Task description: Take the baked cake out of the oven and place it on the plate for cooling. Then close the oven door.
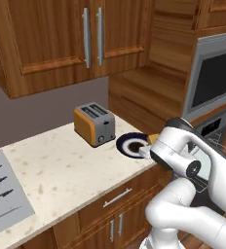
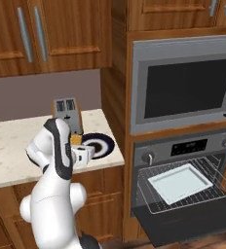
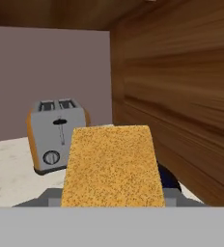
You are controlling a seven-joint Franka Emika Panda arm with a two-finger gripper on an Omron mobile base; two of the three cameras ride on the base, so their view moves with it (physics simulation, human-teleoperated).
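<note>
The pincer (image 2: 77, 141) pinches the small tan-golden square cake (image 3: 112, 166) just above the round navy-rimmed plate (image 2: 101, 144) on the speckled bench (image 1: 61, 165), beside the orange-sided toaster (image 1: 94, 124).

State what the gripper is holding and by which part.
The gripper holds the baked cake, apparently at its lower sides; the fingertips themselves are hidden behind it.

The arm is folded, its tool (image 2: 77, 141) level over the counter edge, apparently clamped on something.
</note>
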